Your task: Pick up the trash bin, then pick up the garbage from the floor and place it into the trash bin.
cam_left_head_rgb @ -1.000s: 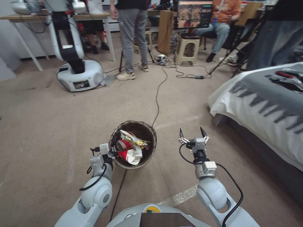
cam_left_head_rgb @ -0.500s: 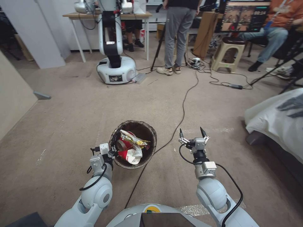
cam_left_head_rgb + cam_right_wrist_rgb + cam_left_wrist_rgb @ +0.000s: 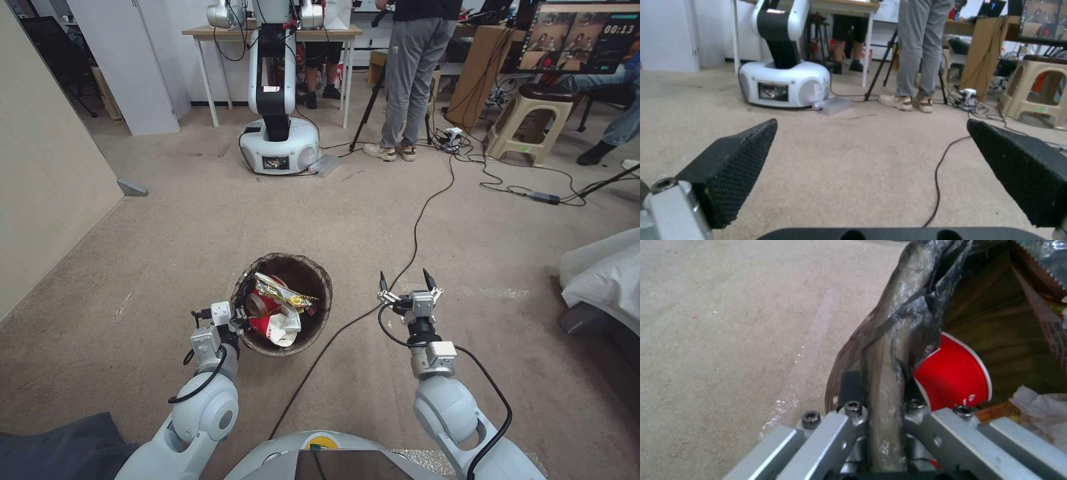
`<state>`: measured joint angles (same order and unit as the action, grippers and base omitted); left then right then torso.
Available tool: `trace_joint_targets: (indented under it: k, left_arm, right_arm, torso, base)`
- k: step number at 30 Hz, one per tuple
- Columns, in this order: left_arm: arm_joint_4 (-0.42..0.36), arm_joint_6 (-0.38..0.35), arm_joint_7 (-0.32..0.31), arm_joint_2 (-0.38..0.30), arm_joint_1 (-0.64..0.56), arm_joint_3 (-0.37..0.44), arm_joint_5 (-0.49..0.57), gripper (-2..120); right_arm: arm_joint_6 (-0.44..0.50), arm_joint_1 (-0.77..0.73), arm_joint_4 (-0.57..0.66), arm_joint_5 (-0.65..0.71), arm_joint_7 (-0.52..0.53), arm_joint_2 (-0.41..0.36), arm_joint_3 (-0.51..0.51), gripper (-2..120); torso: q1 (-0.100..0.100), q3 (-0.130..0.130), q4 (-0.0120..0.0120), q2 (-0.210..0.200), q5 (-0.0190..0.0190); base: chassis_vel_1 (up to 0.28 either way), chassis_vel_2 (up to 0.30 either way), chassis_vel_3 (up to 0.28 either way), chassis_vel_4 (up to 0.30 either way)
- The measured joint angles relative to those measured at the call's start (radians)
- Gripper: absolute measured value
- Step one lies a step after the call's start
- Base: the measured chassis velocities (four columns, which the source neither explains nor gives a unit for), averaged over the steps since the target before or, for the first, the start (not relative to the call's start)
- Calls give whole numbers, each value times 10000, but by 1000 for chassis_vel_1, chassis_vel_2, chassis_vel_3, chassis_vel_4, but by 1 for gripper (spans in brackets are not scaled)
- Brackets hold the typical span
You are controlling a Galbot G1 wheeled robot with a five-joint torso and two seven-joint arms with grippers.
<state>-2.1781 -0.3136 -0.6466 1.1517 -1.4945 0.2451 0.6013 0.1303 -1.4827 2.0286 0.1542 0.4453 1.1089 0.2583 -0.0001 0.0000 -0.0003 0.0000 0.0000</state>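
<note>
Small round trash bin (image 3: 282, 305) with dark brown liner bag folded over its rim, held off to the left front of the base, above the beige carpet floor (image 3: 167, 253); left gripper (image 3: 235, 326) clamped on the near rim, liner pinched between the fingers in the left wrist view. Inside the bin: red-and-white paper cups (image 3: 267, 319), gold foil snack wrapper (image 3: 283, 294), white tissue (image 3: 290, 327). Right gripper (image 3: 407, 285) forward at the right front, empty, black textured fingertips (image 3: 731, 170) set wide apart. Black cable (image 3: 413, 233) across the carpet from the far side, passing between bin and right gripper toward the base. No loose litter seen on the visible carpet. Step in hand judged as carrying the bin while turning to search. Recommended: clamp kept firm on the rim, bin kept level so contents stay in, turn kept slow, cable kept clear of the wheels. Against the earlier frames: whole scene shifted rightward, indicating a leftward camera turn; white bed now at the right edge, beige wall entered at left; arms, grip and bin contents unchanged relative to the robot
</note>
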Motion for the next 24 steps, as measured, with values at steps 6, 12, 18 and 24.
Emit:
trace_joint_targets:
  k: [6, 12, 18, 24]
  left_arm:
    - [-101, -154, -35, -82, 35, 0, 145, 0]
    - [-210, -695, -282, -330, 286, 15, 864, 0]
    - [-296, -1623, -859, -774, 861, 96, 2420, 0]
    - [-40, -2028, -1159, -1137, 1093, 343, 3726, 0]
  right_arm:
    - [-13, 43, -4, 0, 12, 24, -28, 100]
    - [-34, 71, -20, 0, 45, 40, -46, 100]
    - [-41, 72, -42, -15, 63, 42, -77, 100]
    - [-46, 277, -169, -29, 87, 46, -401, 100]
  torso:
    - [0, 0, 2, 0, 0]
    - [0, 0, 3, 0, 0]
    - [0, 0, 1, 0, -1]
    - [0, 1, 6, 0, -1]
  base:
    - [0, 0, 0, 0]
    - [0, 0, 0, 0]
    - [0, 0, 0, 0]
    - [0, 0, 0, 0]
